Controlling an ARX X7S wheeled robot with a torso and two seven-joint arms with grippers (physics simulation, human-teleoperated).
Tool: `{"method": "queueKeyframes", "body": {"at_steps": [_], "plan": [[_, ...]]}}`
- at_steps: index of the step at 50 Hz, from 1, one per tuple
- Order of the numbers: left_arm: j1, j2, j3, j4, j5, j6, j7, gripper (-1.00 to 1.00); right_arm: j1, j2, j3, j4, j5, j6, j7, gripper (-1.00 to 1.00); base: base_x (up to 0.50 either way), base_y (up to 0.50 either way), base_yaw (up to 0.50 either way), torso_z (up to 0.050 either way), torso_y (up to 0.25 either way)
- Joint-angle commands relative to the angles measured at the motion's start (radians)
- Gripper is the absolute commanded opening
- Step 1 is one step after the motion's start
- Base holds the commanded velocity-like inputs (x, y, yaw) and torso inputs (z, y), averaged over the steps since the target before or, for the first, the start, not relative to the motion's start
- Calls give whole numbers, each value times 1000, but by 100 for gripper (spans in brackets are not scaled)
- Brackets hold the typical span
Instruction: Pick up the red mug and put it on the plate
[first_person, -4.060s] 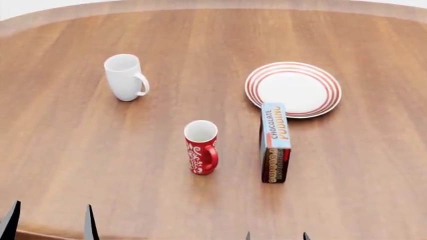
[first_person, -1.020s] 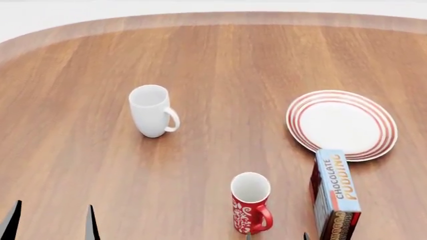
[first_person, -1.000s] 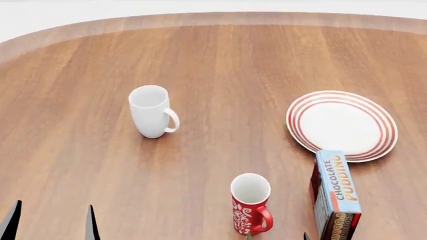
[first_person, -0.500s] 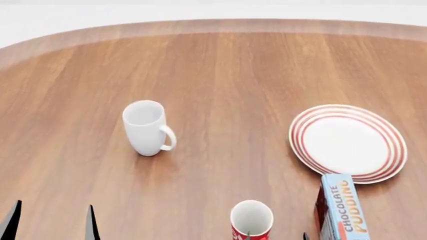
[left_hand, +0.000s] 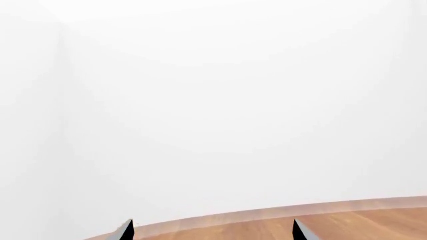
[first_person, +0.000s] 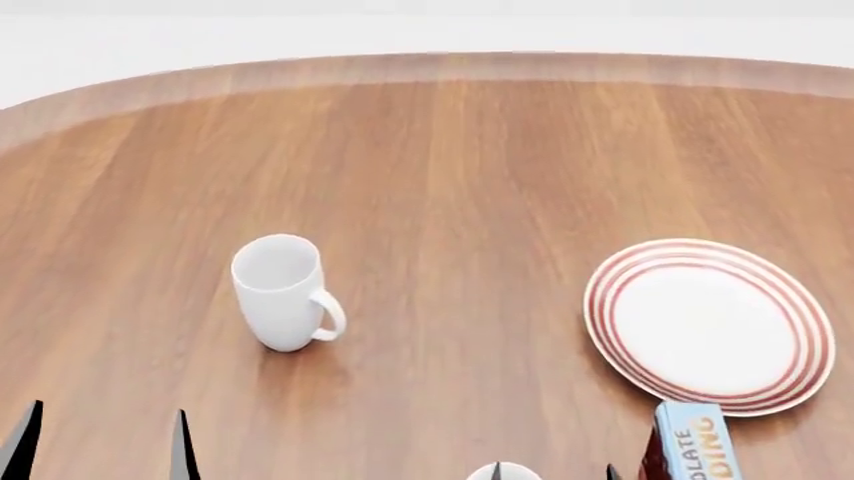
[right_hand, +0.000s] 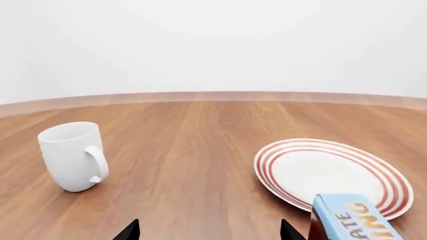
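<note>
Only a sliver of the red mug's white rim (first_person: 521, 473) shows at the bottom edge of the head view, right by my right gripper's tips. The plate (first_person: 707, 325), white with red rings, lies bare at the right; the right wrist view shows the plate (right_hand: 330, 172) ahead and to one side. My right gripper (first_person: 553, 472) (right_hand: 210, 232) is open with bare wood between its tips. My left gripper (first_person: 103, 450) (left_hand: 212, 232) is open too, low at the left, facing the table's far edge and a white wall.
A plain white mug (first_person: 278, 290) (right_hand: 70, 155) stands upright left of centre, handle toward the right. A chocolate pudding box (first_person: 691, 445) (right_hand: 353, 219) stands just in front of the plate's near rim. The curved far edge of the wooden table (first_person: 427, 68) runs along the back.
The head view has shifted forward: the mugs, plate and box have all slid down the picture, and the red mug has dropped almost out at the bottom edge. Both grippers keep their places.
</note>
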Motion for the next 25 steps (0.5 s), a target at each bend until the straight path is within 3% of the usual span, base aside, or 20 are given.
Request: {"method": "queueKeyframes", "body": {"at_steps": [1, 25], "plan": [[-1, -2, 4, -1, 0, 3, -4, 100, 3, 3, -3, 5, 4, -4, 1, 100, 195, 0, 0, 0, 0], [-4, -8, 12, -3, 1, 6, -13, 100, -4, 10, -11, -8, 9, -4, 13, 100, 194, 0, 0, 0, 0]]}}
